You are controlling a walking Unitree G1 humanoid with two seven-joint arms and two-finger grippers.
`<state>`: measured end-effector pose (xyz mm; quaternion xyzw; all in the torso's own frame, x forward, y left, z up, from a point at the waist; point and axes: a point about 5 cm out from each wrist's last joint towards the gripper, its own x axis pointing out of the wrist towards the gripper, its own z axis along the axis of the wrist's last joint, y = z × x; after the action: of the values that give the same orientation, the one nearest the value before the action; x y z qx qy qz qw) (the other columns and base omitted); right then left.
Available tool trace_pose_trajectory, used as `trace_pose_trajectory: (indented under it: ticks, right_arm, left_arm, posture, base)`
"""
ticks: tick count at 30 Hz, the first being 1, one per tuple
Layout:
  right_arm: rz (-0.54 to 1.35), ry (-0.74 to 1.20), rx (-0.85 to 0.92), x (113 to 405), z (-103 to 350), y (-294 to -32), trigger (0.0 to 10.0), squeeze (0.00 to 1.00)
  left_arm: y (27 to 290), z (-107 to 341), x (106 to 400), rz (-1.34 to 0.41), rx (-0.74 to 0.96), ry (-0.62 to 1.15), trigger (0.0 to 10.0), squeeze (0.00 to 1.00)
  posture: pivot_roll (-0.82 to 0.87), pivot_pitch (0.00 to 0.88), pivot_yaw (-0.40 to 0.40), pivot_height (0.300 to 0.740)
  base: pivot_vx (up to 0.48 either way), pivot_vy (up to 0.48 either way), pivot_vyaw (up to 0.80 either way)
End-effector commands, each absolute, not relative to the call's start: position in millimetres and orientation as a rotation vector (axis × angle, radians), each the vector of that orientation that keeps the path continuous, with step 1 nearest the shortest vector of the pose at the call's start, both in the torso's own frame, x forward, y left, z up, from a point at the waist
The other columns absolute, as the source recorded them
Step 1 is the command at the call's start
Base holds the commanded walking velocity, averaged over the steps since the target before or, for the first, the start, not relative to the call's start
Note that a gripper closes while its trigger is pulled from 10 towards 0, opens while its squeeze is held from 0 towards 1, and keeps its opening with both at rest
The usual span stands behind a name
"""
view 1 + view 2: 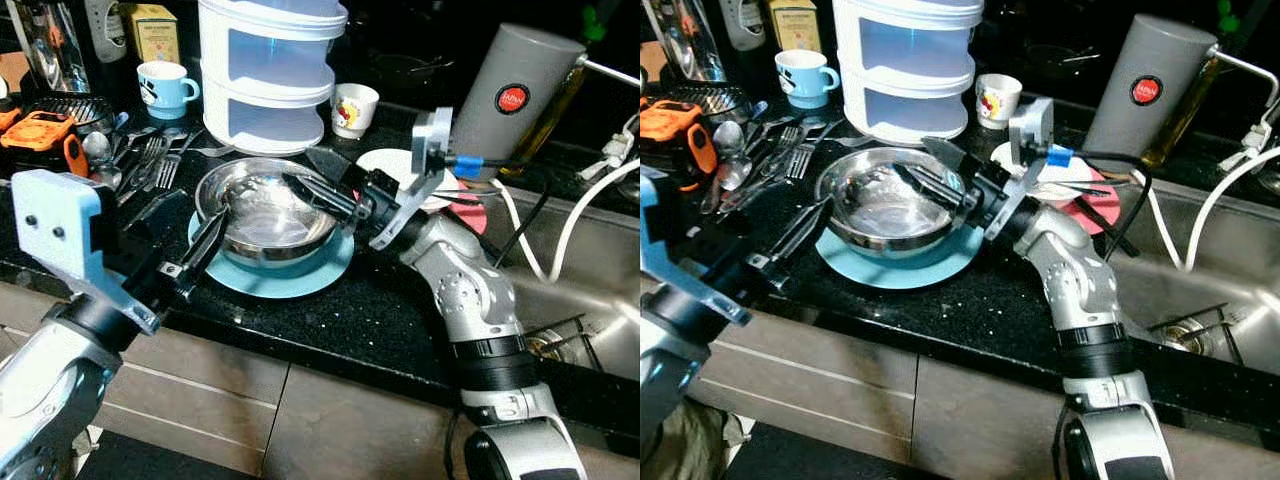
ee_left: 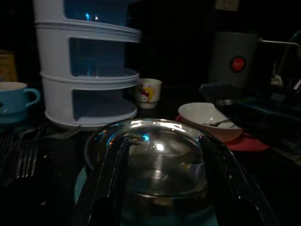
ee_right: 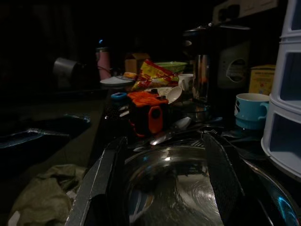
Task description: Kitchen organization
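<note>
I judged the steel bowl (image 1: pixel 265 215) light, stiff and slick, its thin polished wall likely to slide between hard fingers, so I would pinch the rim from opposite sides. It was shiny, round and shallow, and looked empty. It sat on a blue plate (image 1: pixel 290 278) near the tabletop's front edge, well short of the sink (image 1: pixel 590 300). My left tool (image 1: pixel 205 245) stood apart at its near-left rim. My right tool (image 1: pixel 310 190) reached over its far-right rim, fingers apart, clamped on nothing.
</note>
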<state>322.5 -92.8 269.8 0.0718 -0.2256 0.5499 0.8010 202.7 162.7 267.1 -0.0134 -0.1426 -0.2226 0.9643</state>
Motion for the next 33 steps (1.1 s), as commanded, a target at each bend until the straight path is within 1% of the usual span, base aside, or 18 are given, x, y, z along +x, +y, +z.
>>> trace_pose_trajectory:
  ticks: [1, 2, 3, 4, 5, 6, 9, 10, 12, 13, 14, 15, 16, 17, 18, 21, 22, 33]
  right_arm:
    - [1.286, -0.467, 0.086, 314, 271, -88, 10.0, 0.00]
    - [1.330, -0.455, 0.062, 311, 270, -85, 10.0, 0.00]
    - [1.379, -0.442, 0.033, 308, 269, -82, 10.0, 0.74]
    - [1.405, -0.436, 0.016, 307, 269, -80, 10.0, 0.96]
    - [1.405, -0.436, 0.016, 307, 269, -80, 10.0, 0.96]
    - [1.440, -0.432, -0.016, 306, 270, -77, 10.0, 1.00]
    - [1.449, -0.432, -0.040, 307, 270, -74, 10.0, 1.00]
    - [1.452, -0.432, -0.120, 306, 267, -65, 10.0, 1.00]
    - [1.454, -0.431, -0.148, 305, 265, -60, 10.0, 1.00]
    - [1.469, -0.428, -0.159, 303, 263, -56, 10.0, 0.91]
    - [1.488, -0.420, -0.172, 301, 262, -54, 10.0, 0.12]
    - [1.488, -0.420, -0.172, 301, 262, -54, 10.0, 0.12]
    - [1.494, -0.420, -0.201, 301, 262, -51, 10.0, 0.00]
    - [1.494, -0.420, -0.201, 301, 262, -51, 10.0, 0.00]
    - [1.505, -0.418, -0.310, 300, 260, -49, 10.0, 0.00]
    - [1.522, -0.404, -0.422, 300, 259, -49, 10.0, 0.00]
    - [1.522, -0.404, -0.422, 300, 259, -49, 10.0, 0.00]
    - [1.467, -0.360, -0.766, 311, 265, -66, 10.0, 0.00]
  left_arm:
    - [163, 266, 203, -0.463, -0.018, -0.268, 10.0, 0.00]
    - [164, 266, 204, -0.459, -0.017, -0.269, 10.0, 0.00]
    - [164, 266, 203, -0.453, -0.015, -0.271, 10.0, 0.00]
    - [164, 266, 203, -0.450, -0.013, -0.272, 10.0, 0.00]
    - [164, 266, 203, -0.450, -0.013, -0.272, 10.0, 0.00]
    - [164, 265, 202, -0.444, -0.016, -0.274, 10.0, 0.00]
    - [164, 264, 201, -0.442, -0.016, -0.271, 10.0, 0.00]
    - [163, 262, 199, -0.447, -0.012, -0.260, 10.0, 0.00]
    - [162, 262, 198, -0.455, -0.010, -0.256, 10.0, 0.00]
    - [162, 261, 197, -0.459, -0.009, -0.255, 10.0, 0.00]
    - [162, 262, 197, -0.461, -0.008, -0.254, 10.0, 0.00]
    - [162, 262, 197, -0.461, -0.008, -0.254, 10.0, 0.00]
    - [163, 262, 196, -0.462, -0.006, -0.255, 10.0, 0.00]
    - [163, 262, 196, -0.462, -0.006, -0.255, 10.0, 0.00]
    - [164, 261, 194, -0.462, 0.003, -0.244, 10.0, 0.00]
    - [169, 255, 190, -0.448, 0.001, -0.213, 10.0, 0.00]
    - [169, 255, 190, -0.448, 0.001, -0.213, 10.0, 0.00]
    - [169, 241, 174, -0.532, 0.023, -0.102, 10.0, 0.00]
  posture:
    - [0.27, 0.000, -0.077, 0.740]
    - [0.27, 0.000, -0.081, 0.740]
    - [0.28, 0.000, -0.089, 0.740]
    - [0.28, 0.000, -0.089, 0.740]
    - [0.28, 0.000, -0.089, 0.740]
    - [0.29, 0.000, -0.104, 0.740]
    - [0.30, 0.000, -0.112, 0.740]
    - [0.30, 0.000, -0.120, 0.740]
    - [0.30, 0.000, -0.120, 0.740]
    - [0.30, 0.000, -0.122, 0.740]
    - [0.31, 0.000, -0.124, 0.740]
    - [0.31, 0.000, -0.124, 0.740]
    - [0.31, 0.000, -0.125, 0.740]
    - [0.31, 0.000, -0.125, 0.740]
    - [0.31, 0.000, -0.135, 0.740]
    - [0.32, 0.000, -0.144, 0.740]
    - [0.32, 0.000, -0.144, 0.740]
    - [0.32, 0.000, -0.158, 0.740]
  base:
    - [0.000, 0.000, 0.00]
    - [0.000, 0.000, 0.00]
    - [0.000, 0.000, 0.00]
    - [0.000, 0.000, 0.00]
    - [0.000, 0.000, 0.00]
    - [0.000, 0.000, 0.00]
    - [0.000, 0.000, 0.00]
    - [0.000, 0.000, 0.00]
    - [0.000, 0.000, 0.00]
    - [0.000, 0.000, 0.00]
    - [0.000, 0.000, 0.00]
    - [0.000, 0.000, 0.00]
    - [0.000, 0.000, 0.00]
    - [0.000, 0.000, 0.00]
    - [0.000, 0.000, 0.00]
    - [0.000, 0.000, 0.00]
    - [0.000, 0.000, 0.00]
    - [0.000, 0.000, 0.00]
